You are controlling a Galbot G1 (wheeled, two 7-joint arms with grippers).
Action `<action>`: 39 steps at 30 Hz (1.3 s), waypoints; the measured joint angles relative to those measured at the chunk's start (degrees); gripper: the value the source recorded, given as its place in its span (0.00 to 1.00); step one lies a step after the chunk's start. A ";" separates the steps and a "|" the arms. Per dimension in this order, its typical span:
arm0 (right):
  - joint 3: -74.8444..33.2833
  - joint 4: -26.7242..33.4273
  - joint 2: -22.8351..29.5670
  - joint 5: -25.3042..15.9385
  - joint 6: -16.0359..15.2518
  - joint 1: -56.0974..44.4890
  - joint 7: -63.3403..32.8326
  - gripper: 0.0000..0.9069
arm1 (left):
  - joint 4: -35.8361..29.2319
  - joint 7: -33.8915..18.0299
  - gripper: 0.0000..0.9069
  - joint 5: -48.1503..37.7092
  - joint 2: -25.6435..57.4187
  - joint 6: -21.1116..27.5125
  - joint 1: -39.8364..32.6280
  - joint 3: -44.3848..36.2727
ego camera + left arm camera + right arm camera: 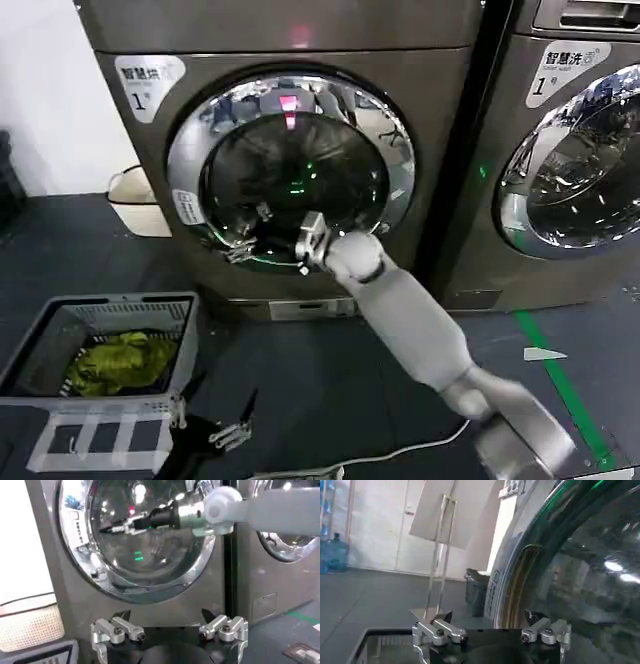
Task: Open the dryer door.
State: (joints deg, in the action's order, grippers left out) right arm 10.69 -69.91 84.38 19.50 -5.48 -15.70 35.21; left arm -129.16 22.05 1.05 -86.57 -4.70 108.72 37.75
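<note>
Door: dryer door (292,165) on front of left machine, looks shut, flush w/ front; not opened yet.
R tool: right tool (240,243) at door's lower-left chrome rim, fingers spread wide, holding nothing.
L tool: left tool (212,433) parked low by laundry basket (120,312), fingers wide.
Left to do: catch door edge, swing it out.
</note>
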 joint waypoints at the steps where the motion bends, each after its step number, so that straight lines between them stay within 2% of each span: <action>1: -0.01 0.51 0.39 0.07 -0.08 0.29 0.21 1.00 | 0.02 0.02 1.00 0.01 0.00 0.00 -0.01 0.00; 12: 1.29 5.99 4.06 0.22 -0.02 3.95 0.83 1.00 | -0.07 0.26 1.00 0.26 -0.16 0.33 -0.25 -0.02; 19: 0.90 8.04 4.77 1.46 -0.28 4.75 4.80 1.00 | -0.10 0.16 1.00 1.24 -0.11 1.05 -0.69 -0.06; 27: 1.25 6.10 3.06 3.13 -0.52 3.46 9.56 1.00 | 1.08 2.09 1.00 0.72 -0.02 2.91 -2.54 1.36; 30: 1.25 4.58 1.74 5.38 -1.75 2.50 12.46 1.00 | 1.08 3.09 1.00 -0.07 0.13 5.64 -3.53 2.55; 35: 1.31 0.48 -0.98 7.51 -2.91 0.76 18.25 1.00 | 1.97 3.84 1.00 -4.93 1.30 9.10 -5.76 7.08; 39: 0.94 -2.99 -2.80 7.47 -2.69 -0.90 21.55 1.00 | 3.91 7.34 1.00 -13.03 3.09 11.25 -8.77 13.89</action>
State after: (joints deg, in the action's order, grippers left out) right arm 11.62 -72.90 81.58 26.96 -8.17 -16.59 56.76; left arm -125.25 29.40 -11.97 -83.49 6.55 99.96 51.65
